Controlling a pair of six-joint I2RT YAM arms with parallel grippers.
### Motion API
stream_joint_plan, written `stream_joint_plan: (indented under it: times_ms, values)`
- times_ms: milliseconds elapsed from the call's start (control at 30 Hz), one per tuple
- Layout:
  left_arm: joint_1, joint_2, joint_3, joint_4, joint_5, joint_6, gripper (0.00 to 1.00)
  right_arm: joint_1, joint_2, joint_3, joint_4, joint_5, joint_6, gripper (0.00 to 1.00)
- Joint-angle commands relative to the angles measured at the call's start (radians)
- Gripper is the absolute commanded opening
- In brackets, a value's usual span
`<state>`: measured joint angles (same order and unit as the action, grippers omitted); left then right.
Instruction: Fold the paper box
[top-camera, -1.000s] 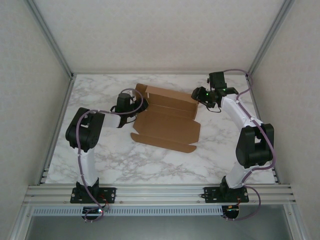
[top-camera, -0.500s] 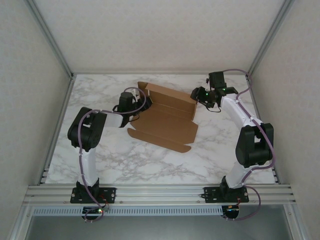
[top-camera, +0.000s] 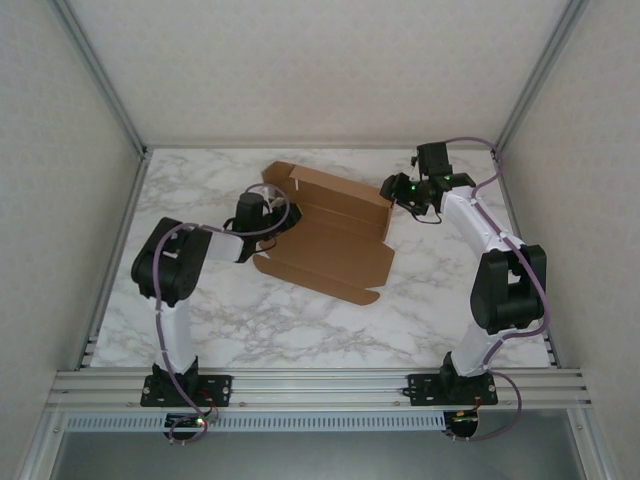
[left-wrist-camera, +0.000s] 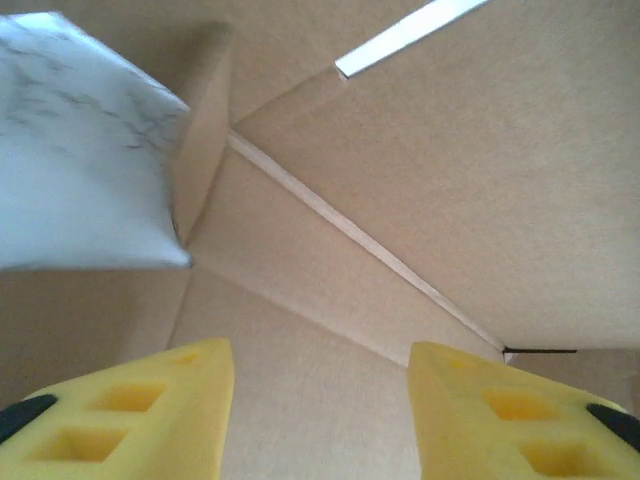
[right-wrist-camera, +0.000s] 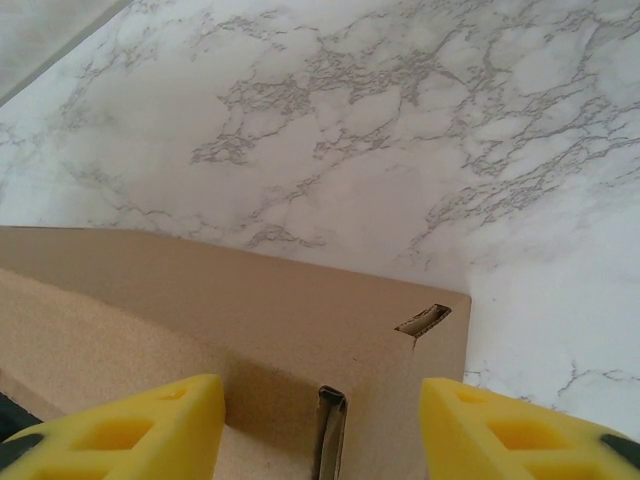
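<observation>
The paper box (top-camera: 330, 235) lies half-formed in the middle of the table, brown cardboard with its far wall and left flap raised and the front flap flat. My left gripper (top-camera: 272, 215) is at the box's left end. In the left wrist view its yellow fingers (left-wrist-camera: 150, 410) stand apart, and the left gripper (left-wrist-camera: 318, 352) faces the creased inside of the box (left-wrist-camera: 400, 180) with nothing pinched. My right gripper (top-camera: 393, 190) is at the box's far right corner. The right gripper (right-wrist-camera: 322, 385) is open, straddling the upright doubled wall edge (right-wrist-camera: 330, 430) of the box (right-wrist-camera: 200, 300) without clamping it.
The marble table (top-camera: 250, 320) stretches around the box, bounded by white walls with metal frame posts (top-camera: 100, 80) at the left and right. The arm bases (top-camera: 185, 385) sit on the rail at the near edge. Marble (right-wrist-camera: 400, 120) lies beyond the box corner.
The box has slid and turned a little to the left. Its left flap now leans further outward, with the left gripper pressed closer to it. The right arm has barely moved.
</observation>
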<state>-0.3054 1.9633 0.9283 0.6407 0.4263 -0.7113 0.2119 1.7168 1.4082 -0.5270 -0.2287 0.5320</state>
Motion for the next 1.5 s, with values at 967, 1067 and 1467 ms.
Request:
stream_joint_plan:
  times_ms: [967, 1067, 1467]
  values:
    - [0.048, 0.005, 0.102, 0.101, -0.100, -0.135, 0.03, 0.007, 0.009, 0.037, -0.065, 0.013, -0.028, 0.52]
    - [0.067, 0.038, 0.143, 0.074, -0.103, -0.126, 0.07, 0.007, 0.010, 0.038, -0.064, 0.011, -0.030, 0.51]
    - [0.077, 0.174, 0.241, 0.006, -0.104, -0.109, 0.36, 0.013, 0.015, 0.049, -0.071, 0.006, -0.032, 0.51]
